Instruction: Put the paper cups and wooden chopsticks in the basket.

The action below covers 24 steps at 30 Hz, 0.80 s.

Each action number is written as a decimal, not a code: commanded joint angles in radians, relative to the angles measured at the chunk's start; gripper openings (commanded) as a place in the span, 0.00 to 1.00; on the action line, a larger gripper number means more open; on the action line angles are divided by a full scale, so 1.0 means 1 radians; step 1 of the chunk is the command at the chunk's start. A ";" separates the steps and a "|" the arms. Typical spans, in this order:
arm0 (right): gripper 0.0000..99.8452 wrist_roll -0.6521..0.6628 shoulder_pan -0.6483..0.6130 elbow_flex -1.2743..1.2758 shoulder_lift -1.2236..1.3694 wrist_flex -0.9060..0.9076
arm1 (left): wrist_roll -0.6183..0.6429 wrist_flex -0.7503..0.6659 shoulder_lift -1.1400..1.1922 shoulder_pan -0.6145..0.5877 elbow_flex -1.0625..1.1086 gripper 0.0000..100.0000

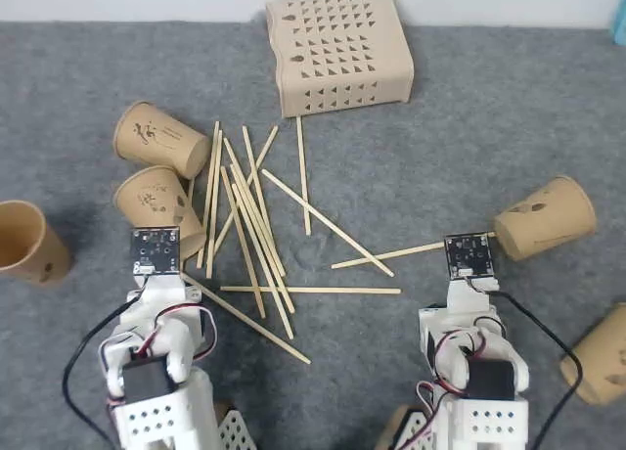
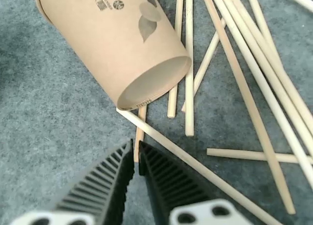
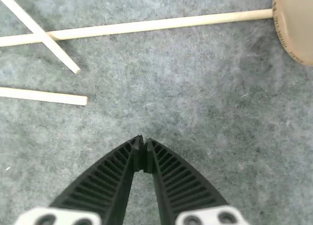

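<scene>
Several wooden chopsticks [image 1: 256, 220] lie scattered on the grey carpet in the high view. Two paper cups [image 1: 159, 137] [image 1: 155, 202] lie on their sides at the left, one stands upright [image 1: 29, 243] at the far left, and two more lie at the right [image 1: 546, 218] [image 1: 599, 355]. The beige basket [image 1: 339, 51] rests upside down at the back. My left gripper [image 2: 136, 146] is shut and empty, just short of a lying cup [image 2: 112, 44] and a chopstick [image 2: 195, 167]. My right gripper [image 3: 144, 139] is shut and empty over bare carpet, near a chopstick [image 3: 146, 25] touching a cup [image 3: 294, 24].
The grey carpet [image 1: 430, 157] has free room between the chopstick pile and the right cups. Both arm bases [image 1: 161, 391] [image 1: 471, 391] stand at the front edge. A white wall strip runs along the back.
</scene>
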 commanded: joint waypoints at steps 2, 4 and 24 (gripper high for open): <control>0.01 0.011 0.024 0.015 -0.013 -0.019 | -0.008 -0.081 -0.017 0.008 -0.018 0.01; 0.01 0.011 0.079 -0.029 -0.013 -0.018 | -0.008 -0.143 -0.017 0.006 -0.022 0.01; 0.01 0.150 0.262 -0.054 -0.012 -0.099 | 0.092 -0.528 -0.008 0.183 -0.151 0.21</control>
